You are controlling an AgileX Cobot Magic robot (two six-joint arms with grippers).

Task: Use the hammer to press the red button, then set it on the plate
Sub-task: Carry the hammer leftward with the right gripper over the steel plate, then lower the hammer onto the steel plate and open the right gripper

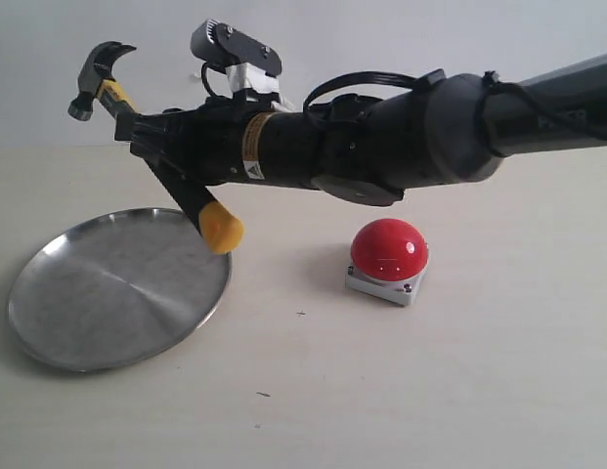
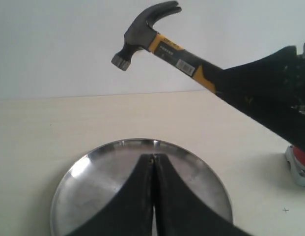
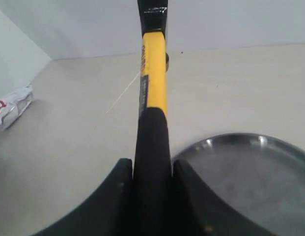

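The right gripper [image 1: 147, 132] is reaching across from the right edge of the table [image 1: 479, 391] and clamping the hammer [image 1: 114, 98] by its black handle, jaws tight on either side. The hammer is hanging in the air, tilted: its head is pointing up toward the far left corner, and its yellow end is dipping just above the plate's right rim.

The plate [image 1: 78, 313] is lying toward the left edge. The red button [image 1: 388, 249] is sitting near the middle of the table, well apart from the hammer.

The left gripper [image 2: 153, 162] is held back short of the plate with its fingers pressed together, holding nothing.

Judging by the hammer's position, the placing step seems to be in hand. Whether the button is already pressed cannot be told.

The next move is calling for a shift further over the dish, a flatter handle and a gentle descent, then opening only once the hammer is resting inside the rim.
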